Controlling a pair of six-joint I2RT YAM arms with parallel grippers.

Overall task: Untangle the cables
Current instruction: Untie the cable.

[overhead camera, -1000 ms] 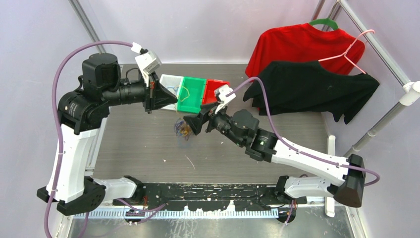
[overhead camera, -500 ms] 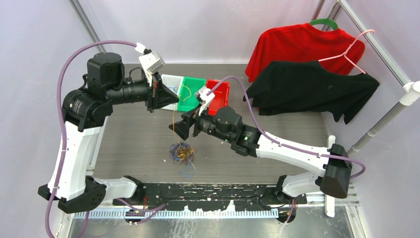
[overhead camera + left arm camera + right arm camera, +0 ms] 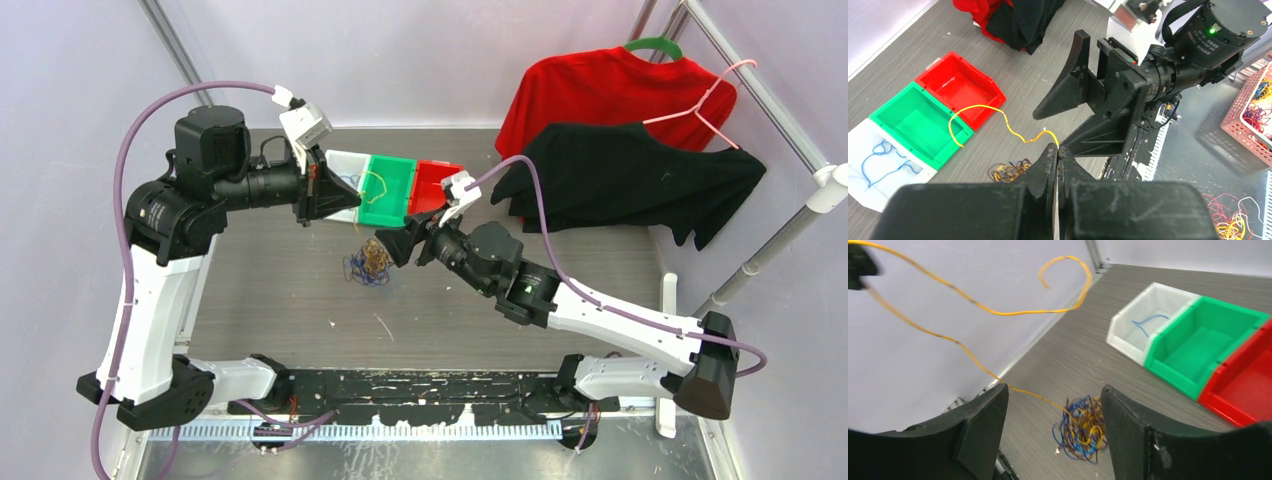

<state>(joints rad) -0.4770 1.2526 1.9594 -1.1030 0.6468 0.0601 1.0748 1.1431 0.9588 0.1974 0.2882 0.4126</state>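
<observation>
The cables are a small clump (image 3: 368,260) of blue, brown and yellow strands in front of the bins. It also shows in the left wrist view, clump (image 3: 1008,171), and in the right wrist view, clump (image 3: 1080,427). One yellow cable (image 3: 983,109) runs up out of it. My left gripper (image 3: 1058,147) is shut on that cable's end, raised near the bins, left gripper (image 3: 352,206). My right gripper (image 3: 1054,392) is open, with the clump just beyond and between its fingers (image 3: 1133,435); right gripper (image 3: 386,248) touches nothing. I cannot tell whether the clump rests on the table or hangs.
White bin (image 3: 345,165), green bin (image 3: 392,205) and red bin (image 3: 430,180) stand in a row at the back; a blue cable (image 3: 1150,320) lies in the white one. Red and black shirts (image 3: 620,150) hang at the back right with a pink hanger (image 3: 715,105).
The clump was nearer the front edge half a second ago and is back by the bins. The right arm drew back to the right, its jaws slightly narrower. The left arm barely moved.
</observation>
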